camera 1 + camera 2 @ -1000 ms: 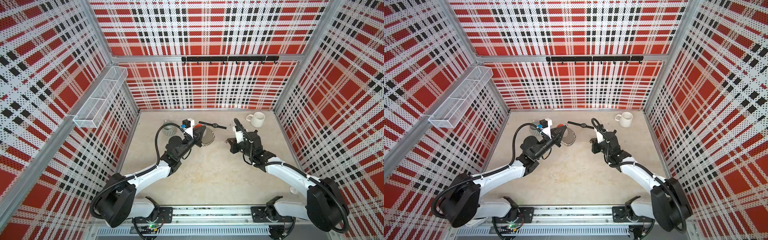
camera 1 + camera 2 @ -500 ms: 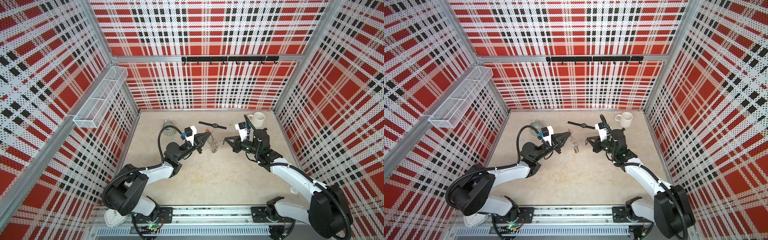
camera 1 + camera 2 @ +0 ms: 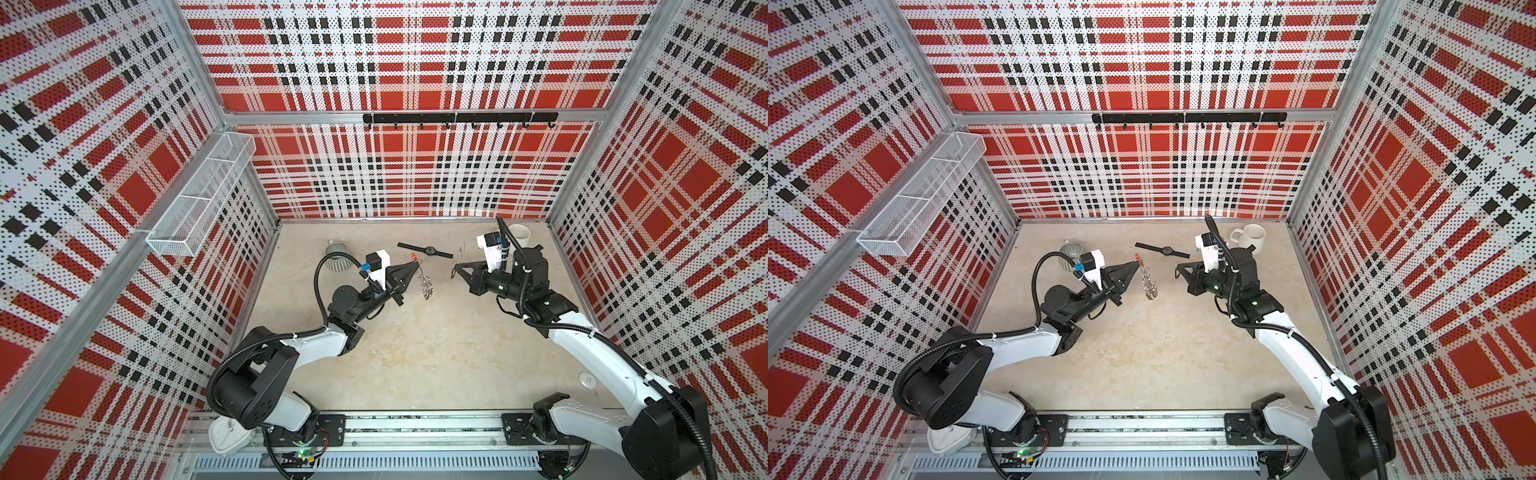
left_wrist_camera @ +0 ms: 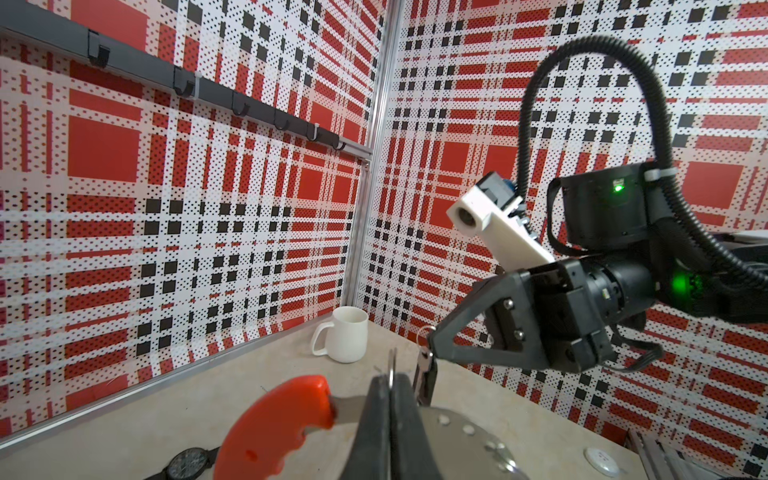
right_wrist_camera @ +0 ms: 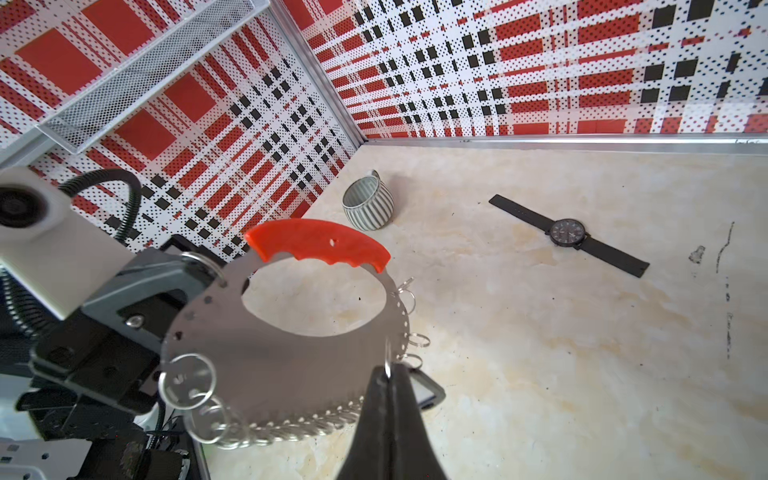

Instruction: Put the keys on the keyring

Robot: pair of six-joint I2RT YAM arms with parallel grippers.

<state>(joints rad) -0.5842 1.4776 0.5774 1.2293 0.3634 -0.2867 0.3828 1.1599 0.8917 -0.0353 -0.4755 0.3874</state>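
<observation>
The keyring [image 3: 425, 283] hangs upright above the tabletop [image 3: 415, 353], left fingers [image 3: 404, 272] closed on its plate. The key [image 5: 428, 391] dangles from the right fingers [image 3: 467, 272], closed on its split ring, near the keyring but apart.

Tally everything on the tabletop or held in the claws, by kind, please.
Cups: 2 (white mug, grey ribbed cup)
Black wristwatch: 1
Keyring: 1
Key tag: 1
Small white disc: 1
Total: 6
</observation>
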